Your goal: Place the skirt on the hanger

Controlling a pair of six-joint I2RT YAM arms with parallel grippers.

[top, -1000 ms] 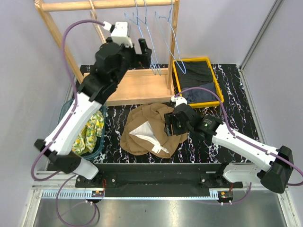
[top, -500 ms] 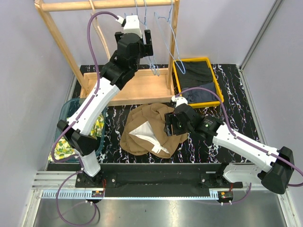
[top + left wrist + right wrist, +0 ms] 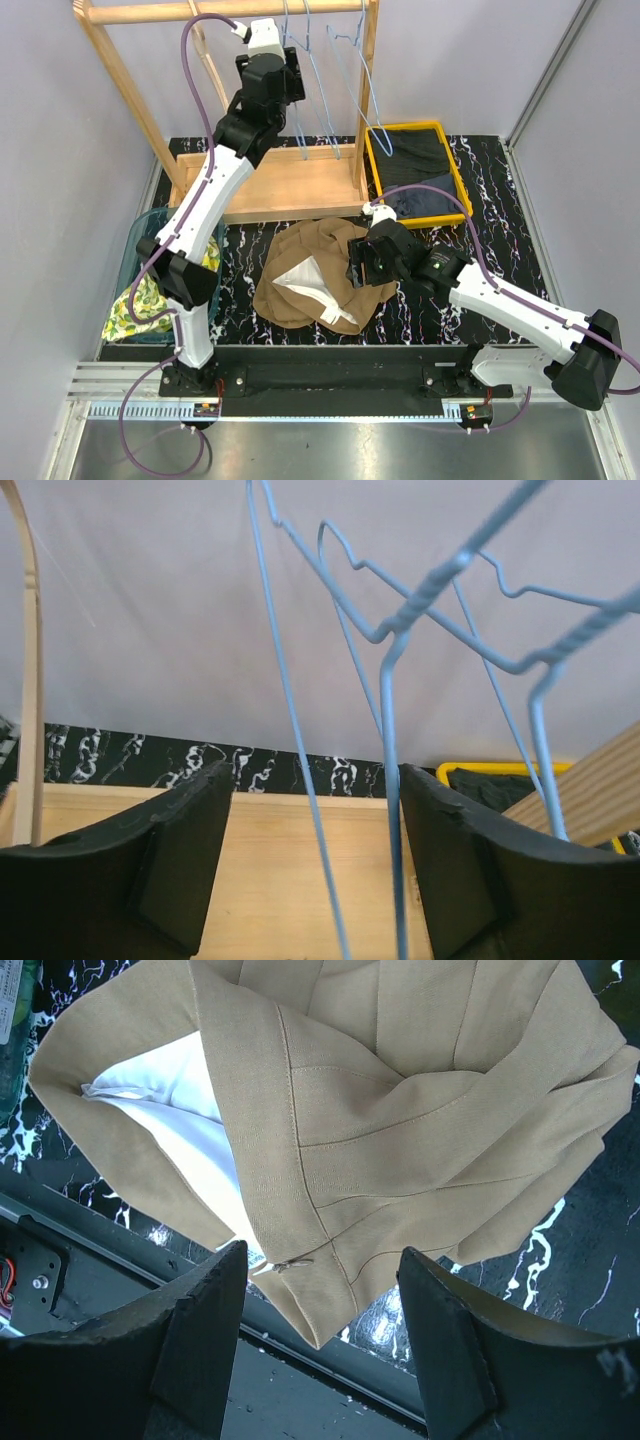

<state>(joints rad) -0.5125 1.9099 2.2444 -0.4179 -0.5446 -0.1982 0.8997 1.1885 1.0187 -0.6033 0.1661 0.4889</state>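
Observation:
A tan skirt [image 3: 320, 268] with white lining lies crumpled on the black marbled table; it fills the right wrist view [image 3: 400, 1110]. My right gripper [image 3: 362, 268] hovers open above its right side, empty [image 3: 320, 1360]. Several light-blue wire hangers [image 3: 310, 70] hang on the wooden rack [image 3: 290, 185]. My left gripper [image 3: 290, 72] is raised at the rail, open, with two hanger wires [image 3: 390, 780] between its fingers, not clamped [image 3: 315, 870].
A yellow tray [image 3: 455, 165] holding dark cloth sits at the back right. A teal bin [image 3: 140, 235] with a yellow-green patterned garment [image 3: 135, 305] stands at the left. The rack's wooden base and uprights stand behind the skirt.
My left arm has swung back and slightly down from beside the rack to the hangers at the rail. The right arm and the skirt have not moved.

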